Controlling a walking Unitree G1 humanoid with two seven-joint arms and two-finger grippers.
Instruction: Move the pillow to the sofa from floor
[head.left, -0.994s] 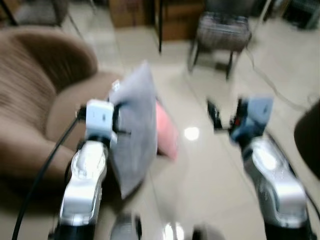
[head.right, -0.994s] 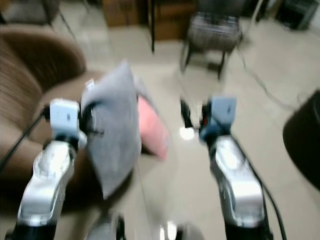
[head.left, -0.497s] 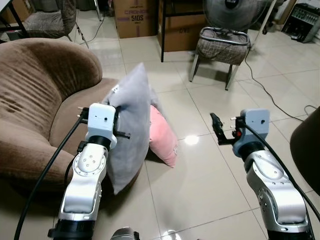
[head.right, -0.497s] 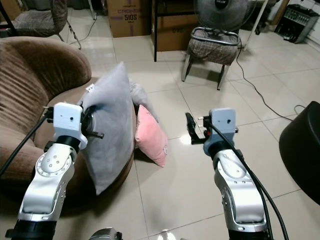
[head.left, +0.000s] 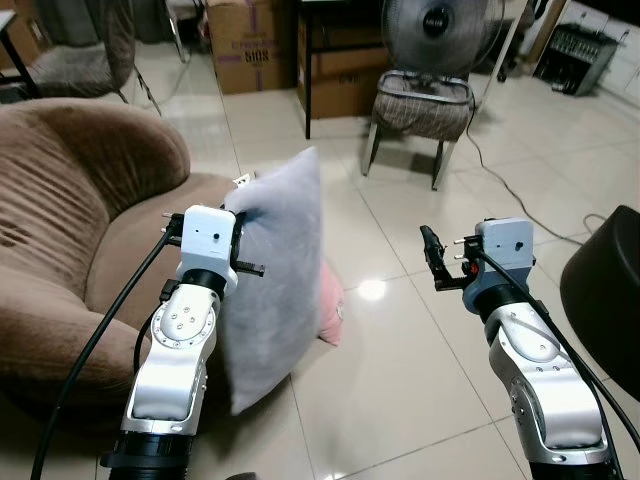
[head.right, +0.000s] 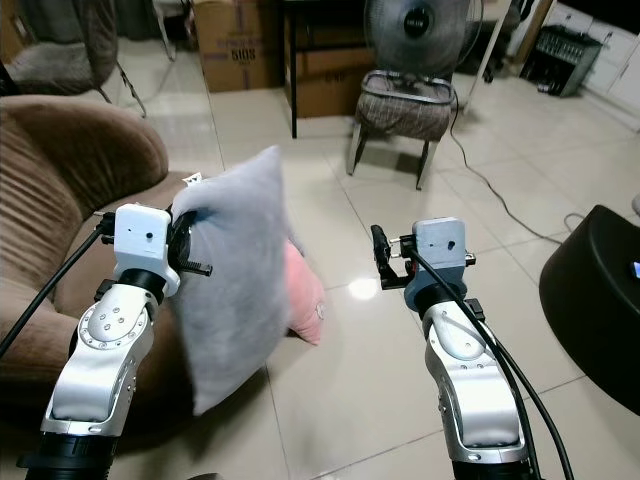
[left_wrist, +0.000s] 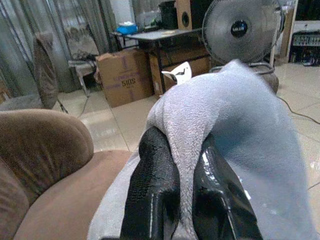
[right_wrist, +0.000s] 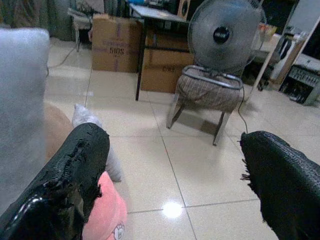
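Left tool (left_wrist: 177, 200) raised grey pillow (head.left: 275, 270) higher.

Soft matt grey fleece pillow (head.left: 275, 270), brown velvety corded sofa (head.left: 70, 200), glossy reflective floor tiles (head.left: 400, 350), smooth pink cloth cushion (head.right: 303, 293), silver metal arms, worn shiny black fingers (left_wrist: 150, 200), far cardboard boxes (head.left: 245, 45)

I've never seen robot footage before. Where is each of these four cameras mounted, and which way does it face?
Left eye view: on the head, looking forward and down at the brown sofa, both silver arms in frame.
Right eye view: beside it, same scene, showing the right gripper open over the floor.
Left wrist view: along the left gripper, pinching the grey pillow.
Right wrist view: along the right gripper's fingers towards the fan.
Shared: both wrist views show that fan and the cardboard boxes.
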